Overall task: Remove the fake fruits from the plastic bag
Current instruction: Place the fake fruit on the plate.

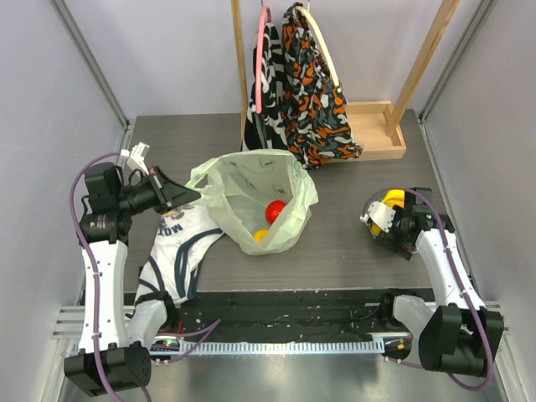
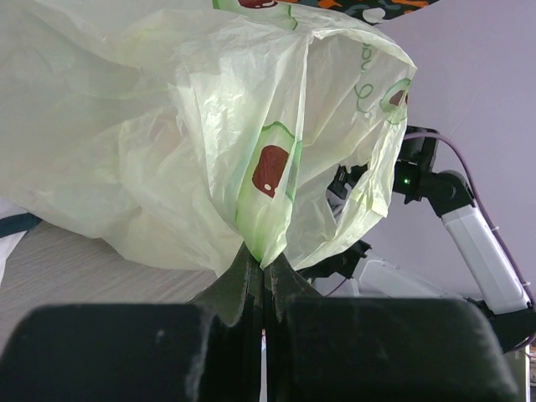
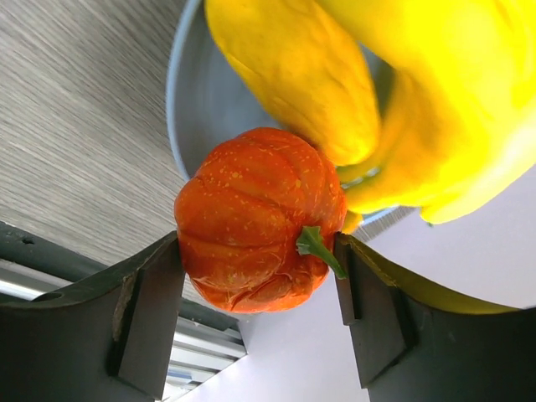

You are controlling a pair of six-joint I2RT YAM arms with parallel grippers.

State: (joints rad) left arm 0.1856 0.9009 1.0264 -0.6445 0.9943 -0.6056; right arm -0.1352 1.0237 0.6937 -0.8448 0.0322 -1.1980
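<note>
Nearest the right wrist lens: an orange ribbed pumpkin-shaped plastic fruit (image 3: 255, 222) sits between my right jaws, green stem against one of them.
Right jaws: open around that orange fruit, just over a grey round dish (image 3: 201, 109).
Dish contents: a glossy yellow curved plastic banana (image 3: 301, 75) fills it, touching the orange fruit.
Left jaws: clenched on a thin fold of the crinkly pale yellow-green plastic bag printed with avocado halves (image 2: 167, 126), holding its left rim up.
Surface: dark grey wood-grain surface (image 1: 352, 243), walled by pale grey panels (image 1: 167, 50) on three sides.
Bag position: I see it mid-surface (image 1: 243, 180), slightly left of centre.
Bag heading: mouth gaping upward and spread left to right; the closed end sags toward the near edge.
Inside the bag: a red round plastic fruit (image 1: 275, 210) and a small yellow piece (image 1: 261, 234), low down near the closed end.
Left side: a white garment with navy stripes (image 1: 180, 243) lies beside the bag and reaches the near edge.
Far side: black-white and orange patterned cloths (image 1: 314, 92) hang from a wooden frame (image 1: 377, 126), just behind the bag.
Open room: bare surface lies between the bag and my right jaws, which sit near the right edge.
</note>
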